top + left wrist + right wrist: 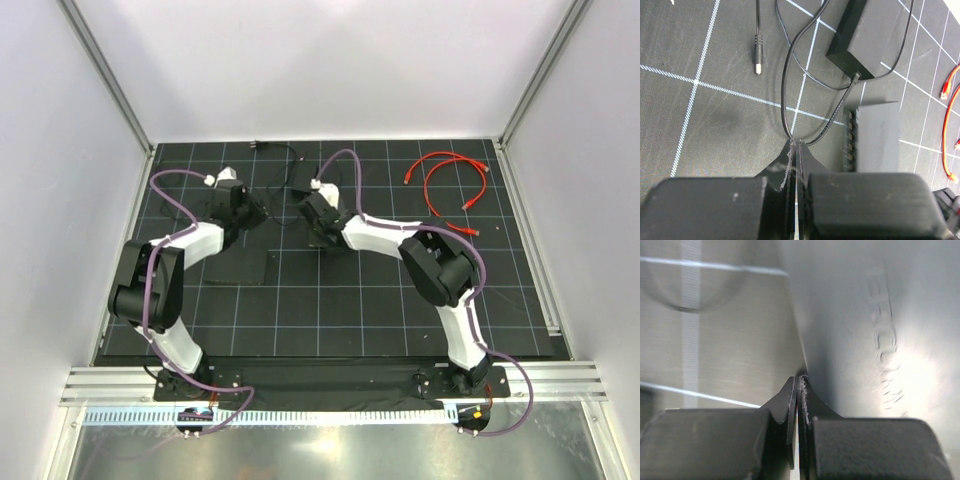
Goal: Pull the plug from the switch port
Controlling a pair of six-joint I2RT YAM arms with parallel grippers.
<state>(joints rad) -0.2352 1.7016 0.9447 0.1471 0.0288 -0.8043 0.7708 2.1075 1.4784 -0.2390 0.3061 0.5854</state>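
**A:** Left wrist cam: shows left gripper (794, 146) clamped shut on thin black cable (783, 87), pinched right at the bend of a loop.

**B:** Spotted the plug?

**A:** Yep. Plug (757, 64) lying loose on grid mat (715, 130), well apart from switch (877, 135), seated in no port.

**B:** So pull step prob. done?

**A:** Looks that way. Can't see every face of switch, tho.

**B:** Rt side?

**A:** Right wrist cam: shows right gripper (797, 384) w/ tips closed on nothing, nosed up against smooth glossy casing (865, 315) w/ raised lettering, washed out by glare. Prob. bracing switch; can't confirm.

**B:** Next?

**A:** Calls for releasing cable, then lifting both arms off w/o snagging loop or dragging adapter brick (860, 35).

**B:** Materials?

**A:** Limp, rubbery cable w/ ribbed strain relief (837, 111) running up to brick. Hard matte plastic boxes, square-edged. Row of ports (850, 140) down switch's side. Small barrel-ish plug, metal tip. Skinny red cables (944, 135) off to right, apart from both grippers.
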